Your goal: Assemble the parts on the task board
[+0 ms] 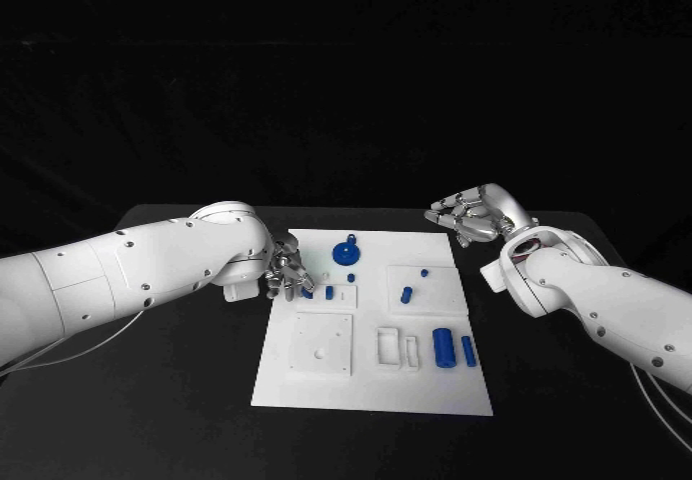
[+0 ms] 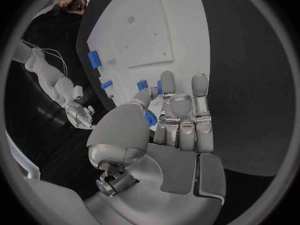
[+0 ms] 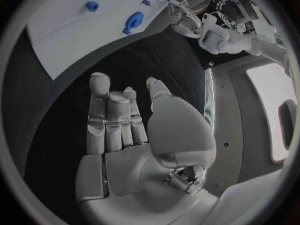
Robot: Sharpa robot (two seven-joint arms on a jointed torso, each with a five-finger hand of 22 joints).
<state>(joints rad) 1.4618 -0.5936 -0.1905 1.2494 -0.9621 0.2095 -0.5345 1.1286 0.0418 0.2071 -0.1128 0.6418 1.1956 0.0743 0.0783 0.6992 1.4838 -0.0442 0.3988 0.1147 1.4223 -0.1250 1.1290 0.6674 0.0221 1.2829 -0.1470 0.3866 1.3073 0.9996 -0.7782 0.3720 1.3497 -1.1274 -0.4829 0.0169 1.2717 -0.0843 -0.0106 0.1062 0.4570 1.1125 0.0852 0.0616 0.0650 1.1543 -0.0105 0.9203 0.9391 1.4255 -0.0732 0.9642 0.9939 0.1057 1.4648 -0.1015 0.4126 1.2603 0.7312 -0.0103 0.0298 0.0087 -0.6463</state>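
The white task board [image 1: 375,385] lies in the middle of the table. My left hand [image 1: 284,272] hangs over its left edge, fingers pointing down. In the left wrist view a small blue part [image 2: 150,117] stands on the board beyond the thumb and a finger. Two more small blue parts [image 1: 329,292] stand right by the fingertips. On the board's far part is a round blue piece [image 1: 346,252]. Two blue pegs [image 1: 407,295] stand in a raised square, and two blue cylinders [image 1: 444,347] lie at the right. My right hand [image 1: 476,213] hovers beyond the far right corner, fingers apart and holding nothing [image 3: 119,120].
A white square plate [image 1: 322,345] and a white frame [image 1: 389,346] sit on the board's near half. Black table [image 1: 173,400] surrounds the board on all sides. The right wrist view shows the left hand [image 3: 181,15] at the board's edge [image 3: 75,35].
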